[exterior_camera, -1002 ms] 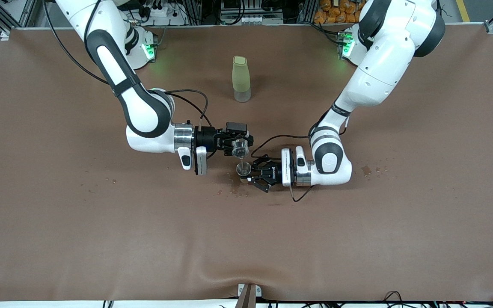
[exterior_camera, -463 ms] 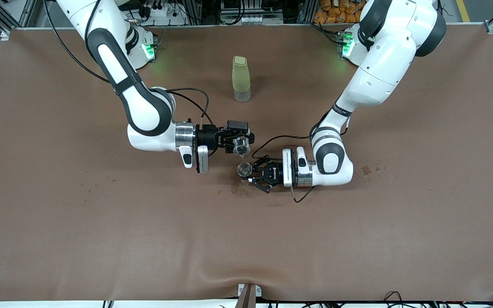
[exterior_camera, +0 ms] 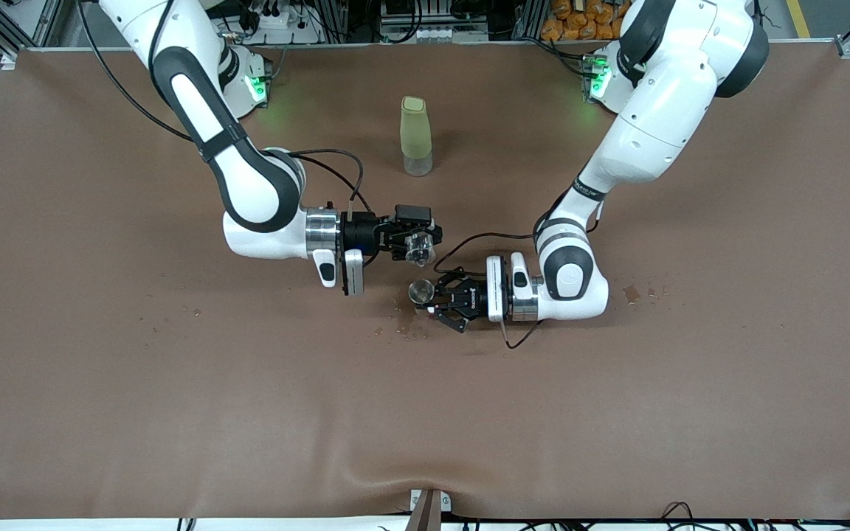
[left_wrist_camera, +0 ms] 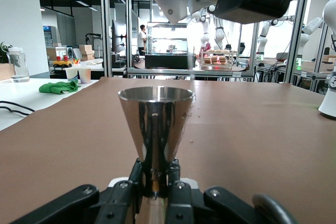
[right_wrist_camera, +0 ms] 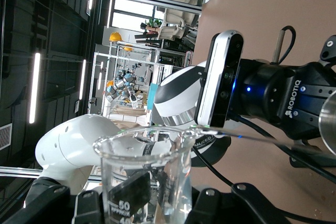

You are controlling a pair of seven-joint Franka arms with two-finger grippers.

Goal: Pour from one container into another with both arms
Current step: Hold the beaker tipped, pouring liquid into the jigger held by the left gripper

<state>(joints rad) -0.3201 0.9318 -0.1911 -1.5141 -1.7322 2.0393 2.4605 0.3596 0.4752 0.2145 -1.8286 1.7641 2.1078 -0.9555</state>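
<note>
meanwhile right claw tips clear glass cup over hourglass metal jigger.

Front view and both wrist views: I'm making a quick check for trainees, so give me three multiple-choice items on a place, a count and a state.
1. Where does the pale-green bottle stand?
A. nearer to the front camera than both pincers
B. farther from the front camera than both pincers
C. in the left pincer

2. How many containers are held in pincers?
A. none
B. one
C. two

3. How is the metal jigger held?
A. upright
B. upside down, spilling
C. lying on the table

Answers:
1 B, it stands between the arms' bases.
2 C, the right pincer grips the clear glass cup, the left pincer the jigger.
3 A, its open cone faces up, clamped at the waist.
</note>
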